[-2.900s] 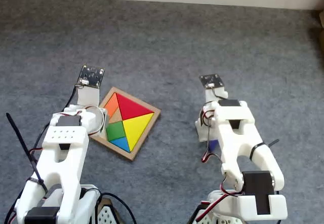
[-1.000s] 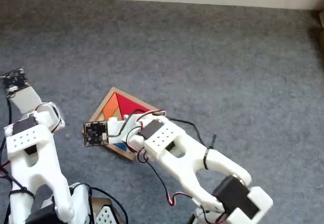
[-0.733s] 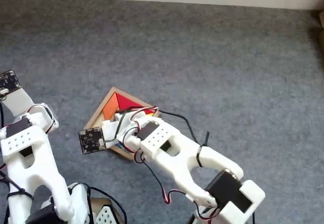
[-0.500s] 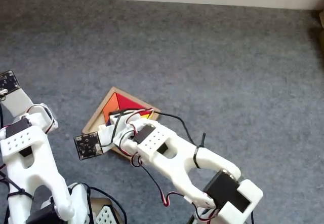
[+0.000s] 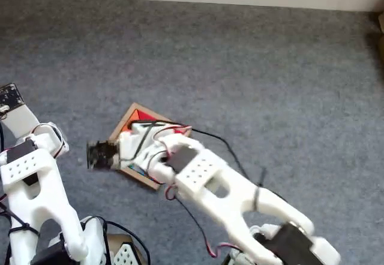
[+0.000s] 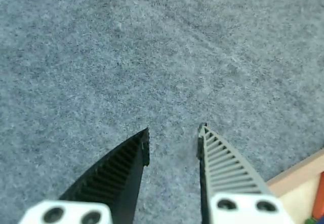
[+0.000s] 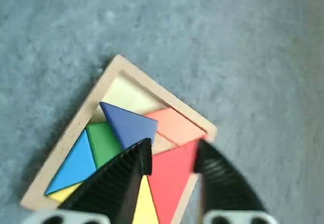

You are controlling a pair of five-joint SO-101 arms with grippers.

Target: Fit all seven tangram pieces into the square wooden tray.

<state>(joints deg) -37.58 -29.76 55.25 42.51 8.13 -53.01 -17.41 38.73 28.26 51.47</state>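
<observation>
Lying in 1 tray (image 7: 118, 63) are 6 pieces (image 7: 129, 125); left gripper (image 6: 174, 128) and right gripper (image 7: 174, 143), both spread empty.

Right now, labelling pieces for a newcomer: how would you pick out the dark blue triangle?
Find the square wooden tray on the grey carpet. The dark blue triangle lies by its bare pale corner, darker than the light blue triangle.

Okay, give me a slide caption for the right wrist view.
Right gripper open above the wooden tray; the dark blue triangle lies inside, next to a bare corner.
</observation>
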